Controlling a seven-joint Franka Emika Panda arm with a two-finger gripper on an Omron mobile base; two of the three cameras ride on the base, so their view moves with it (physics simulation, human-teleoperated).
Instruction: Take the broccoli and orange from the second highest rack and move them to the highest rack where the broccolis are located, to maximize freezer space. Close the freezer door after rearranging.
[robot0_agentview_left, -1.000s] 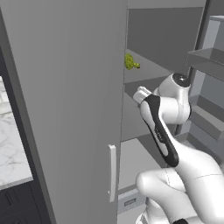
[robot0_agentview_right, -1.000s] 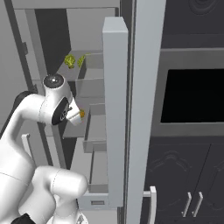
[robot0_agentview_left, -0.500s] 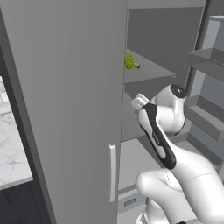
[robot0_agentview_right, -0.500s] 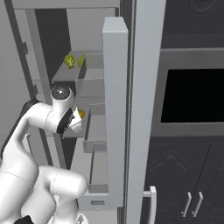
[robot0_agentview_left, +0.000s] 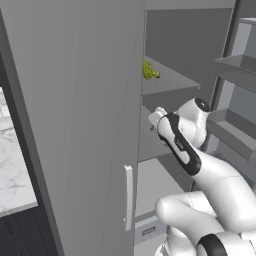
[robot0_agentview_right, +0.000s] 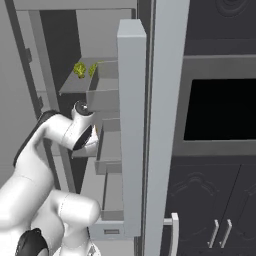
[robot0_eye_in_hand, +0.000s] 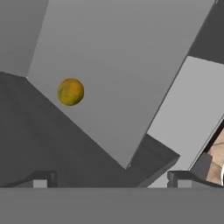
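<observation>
we see our gripper (robot0_eye_in_hand: 109, 178) spread wide with nothing between its fingers, reaching in at the second shelf of the freezer (robot0_agentview_left: 170, 80). the orange (robot0_eye_in_hand: 71, 91) sits alone on that grey shelf, well ahead of the fingertips. two broccolis (robot0_agentview_right: 85, 69) rest on the top shelf above.

arm: bent at elbow, forearm reaching forward, as we see from both base views | wrist: rolled, hand view tilted | gripper (robot0_eye_in_hand: 111, 179): jaws spread wide, nothing between the fingertips (robot0_eye_in_hand: 40, 180), no contact at either tip
</observation>
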